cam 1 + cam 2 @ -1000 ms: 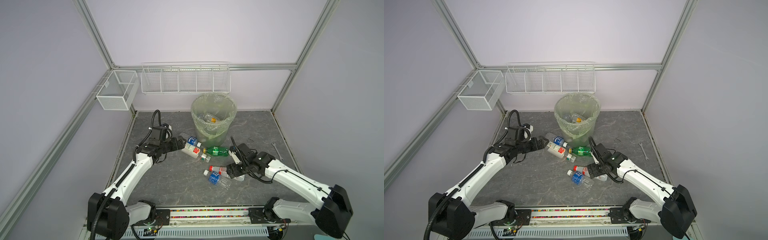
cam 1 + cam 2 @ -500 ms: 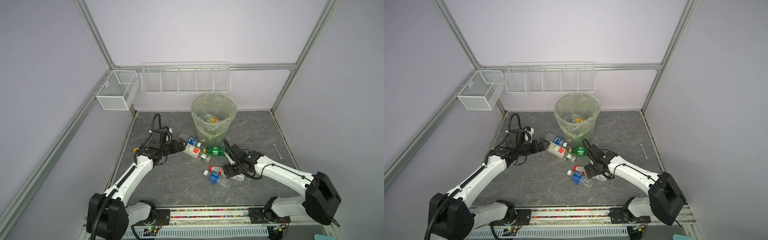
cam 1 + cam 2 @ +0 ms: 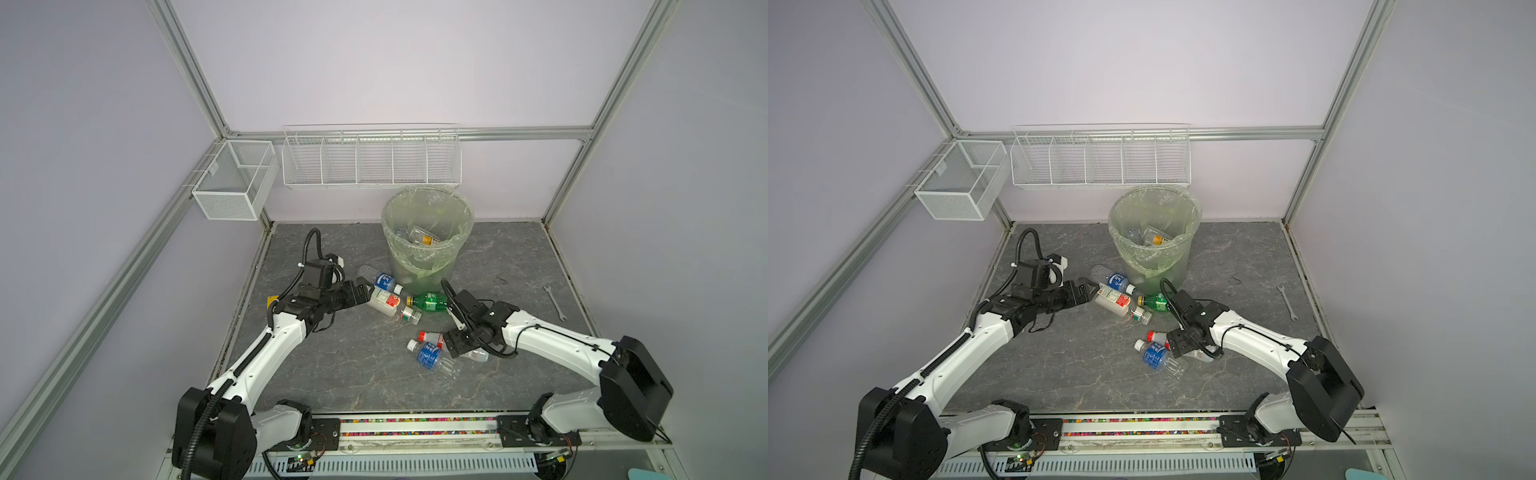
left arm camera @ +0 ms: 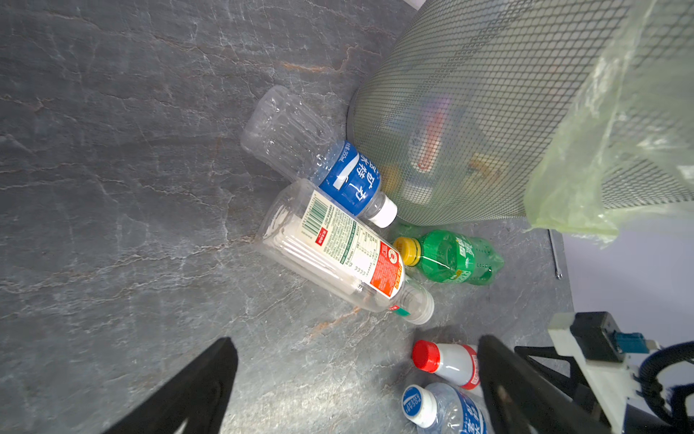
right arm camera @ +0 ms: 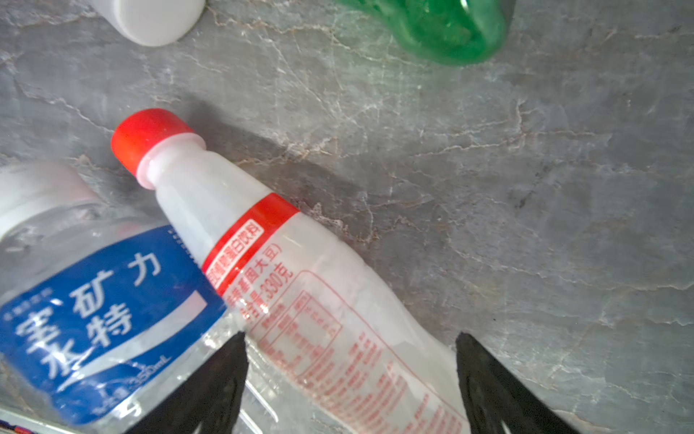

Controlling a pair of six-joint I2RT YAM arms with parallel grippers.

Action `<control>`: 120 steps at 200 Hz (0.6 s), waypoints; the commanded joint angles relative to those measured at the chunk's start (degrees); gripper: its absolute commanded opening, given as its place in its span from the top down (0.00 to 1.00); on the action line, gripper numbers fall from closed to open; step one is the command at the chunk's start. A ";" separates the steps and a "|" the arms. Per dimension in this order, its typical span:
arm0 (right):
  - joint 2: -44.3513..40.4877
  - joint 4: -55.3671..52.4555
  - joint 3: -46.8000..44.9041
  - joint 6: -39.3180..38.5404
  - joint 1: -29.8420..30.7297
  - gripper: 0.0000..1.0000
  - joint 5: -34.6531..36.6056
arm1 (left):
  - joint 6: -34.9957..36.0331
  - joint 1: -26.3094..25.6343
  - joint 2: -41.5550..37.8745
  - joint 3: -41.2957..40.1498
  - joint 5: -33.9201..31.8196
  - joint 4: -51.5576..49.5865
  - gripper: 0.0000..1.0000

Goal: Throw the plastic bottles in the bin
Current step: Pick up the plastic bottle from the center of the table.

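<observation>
left gripper (image 3: 365,291) hovers high, jaws wide — right gripper (image 3: 451,344) tipped down, spread astride the red-capped bottle (image 5: 210,195).

Five bottles (image 3: 384,301) on the desk (image 3: 332,374): two blue-labelled, one green, one red-capped, one white-labelled. One bin (image 3: 419,272) holds more, uncountable. One wrench (image 3: 555,302), one mesh box (image 3: 232,187), one wire rack (image 3: 370,166).

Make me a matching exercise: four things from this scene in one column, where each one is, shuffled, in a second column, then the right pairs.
1. green bottle
2. red-capped bottle
3. wrench
4. wire rack

A. hung up behind the bin, off the table
B. between the right gripper's open jaws
C. lying on the table, apart from every bottle
D. lying by the bin's base

Pairs: 1-D, 2-B, 3-C, 4-A
</observation>
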 commanded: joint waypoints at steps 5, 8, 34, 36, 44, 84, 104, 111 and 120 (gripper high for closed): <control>0.74 1.00 -0.72 0.94 0.35 0.12 1.23 | -0.63 0.30 0.86 0.78 0.59 1.10 0.01; 0.79 0.98 -0.73 1.03 0.42 0.12 1.28 | -0.63 0.31 0.91 0.78 0.58 1.11 0.01; 1.73 1.29 -1.30 1.52 0.44 0.11 1.67 | -0.72 0.31 0.99 0.57 0.53 1.01 0.01; 1.83 1.33 -1.35 1.52 0.39 0.11 1.63 | -0.71 0.28 0.99 0.55 0.50 1.06 0.01; 1.95 1.62 -1.63 1.63 0.42 0.11 1.64 | -0.84 0.34 0.80 0.40 0.49 1.02 0.01; 2.57 2.66 -2.03 2.04 0.39 0.08 1.32 | -1.15 0.32 -0.40 0.05 0.28 0.39 0.01; 3.23 2.86 -1.85 1.97 0.38 0.02 1.84 | -1.33 0.32 -1.47 -0.59 -0.27 0.44 0.01; 3.40 2.88 -1.86 2.01 0.37 0.00 1.95 | -1.50 0.28 -1.68 -0.80 -0.47 0.58 0.01; 3.85 2.83 -1.79 1.99 0.39 0.03 2.06 | -1.57 0.29 -1.90 -1.01 -0.48 0.78 0.01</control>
